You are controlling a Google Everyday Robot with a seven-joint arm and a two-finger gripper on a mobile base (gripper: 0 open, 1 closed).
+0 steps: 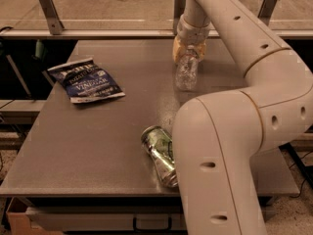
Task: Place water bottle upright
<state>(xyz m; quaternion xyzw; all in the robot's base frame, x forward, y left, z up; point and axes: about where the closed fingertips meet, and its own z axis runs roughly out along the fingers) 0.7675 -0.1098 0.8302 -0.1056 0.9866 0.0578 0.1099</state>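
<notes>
Water bottle [186, 74] stands upright on table [98, 146] directly beneath gripper [189, 52], neck reaching up into it; gripper is closing on it, not releasing.

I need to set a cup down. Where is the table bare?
Widest: front left, bordered by the chip bag, the can and the table edge. Also between bag and water bottle. Crowded far right, where the gripper meets the bottle's top.
</notes>
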